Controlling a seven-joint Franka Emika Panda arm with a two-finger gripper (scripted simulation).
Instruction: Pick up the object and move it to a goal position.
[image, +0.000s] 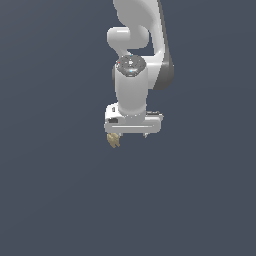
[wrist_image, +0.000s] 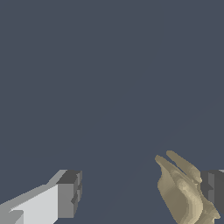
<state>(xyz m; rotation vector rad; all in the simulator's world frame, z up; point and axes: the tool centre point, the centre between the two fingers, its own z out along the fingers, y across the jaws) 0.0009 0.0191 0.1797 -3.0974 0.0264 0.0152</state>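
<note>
The object (image: 113, 140) is a small tan-yellow ridged lump with pointed tips. It sits just under the white gripper (image: 129, 136), at the finger on the exterior view's left. In the wrist view the object (wrist_image: 181, 197) lies inside the gap, against one dark finger pad (wrist_image: 213, 187). The other pad (wrist_image: 70, 194) stands far from it with bare space between. The gripper (wrist_image: 140, 192) is open wide and only one finger is at the object. Whether the object rests on a surface or hangs at that finger cannot be told.
The white arm (image: 132, 85) comes down from the top of the exterior view. All around is a plain dark grey-blue background with no other objects or edges showing.
</note>
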